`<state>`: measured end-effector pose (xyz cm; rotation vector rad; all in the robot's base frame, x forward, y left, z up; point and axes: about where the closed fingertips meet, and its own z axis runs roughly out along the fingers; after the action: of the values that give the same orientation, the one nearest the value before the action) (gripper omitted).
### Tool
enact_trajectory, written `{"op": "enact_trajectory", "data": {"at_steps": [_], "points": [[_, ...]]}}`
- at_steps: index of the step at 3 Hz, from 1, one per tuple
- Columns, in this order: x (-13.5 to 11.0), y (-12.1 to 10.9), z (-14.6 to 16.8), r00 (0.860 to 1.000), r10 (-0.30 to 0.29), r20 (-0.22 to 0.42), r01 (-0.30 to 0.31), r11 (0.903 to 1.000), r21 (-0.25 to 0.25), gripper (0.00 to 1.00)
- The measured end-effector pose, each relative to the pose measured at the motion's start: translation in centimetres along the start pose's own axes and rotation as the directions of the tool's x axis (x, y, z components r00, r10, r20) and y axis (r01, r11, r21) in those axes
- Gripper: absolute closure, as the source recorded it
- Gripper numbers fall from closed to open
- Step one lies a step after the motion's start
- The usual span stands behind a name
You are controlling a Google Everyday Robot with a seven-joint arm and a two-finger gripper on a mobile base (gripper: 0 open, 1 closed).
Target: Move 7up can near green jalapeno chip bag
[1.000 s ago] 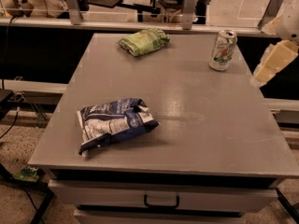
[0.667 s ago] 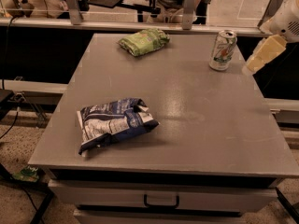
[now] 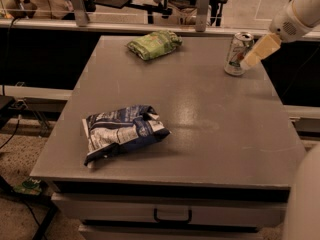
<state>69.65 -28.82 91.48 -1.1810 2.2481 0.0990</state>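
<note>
The 7up can [image 3: 236, 53] stands upright near the far right corner of the grey table [image 3: 225, 134]. It is silver-white with green and red markings. The green jalapeno chip bag [image 3: 154, 44] lies at the far middle of the table, well to the left of the can. My gripper [image 3: 248, 61] comes in from the upper right on a white arm. Its cream tip is right at the can's right side, about level with the can's top. I cannot tell whether it touches the can.
A larger dark-blue and white chip bag [image 3: 122, 133] lies near the front left of the table. A drawer with a handle [image 3: 172, 216] is under the front edge. Chairs and metal frames stand behind the table.
My gripper has moved left and down from beyond the table's right edge to the can's right side. The can and both bags have not moved.
</note>
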Motion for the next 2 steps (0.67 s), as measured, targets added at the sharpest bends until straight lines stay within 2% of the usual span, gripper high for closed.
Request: {"op": "enact_trajectory", "data": {"at_steps": [2], "points": [[-1.5,-1.7,3.1,0.998,0.065,0.013,-0.065,0.9975,0.030,0.00]]}}
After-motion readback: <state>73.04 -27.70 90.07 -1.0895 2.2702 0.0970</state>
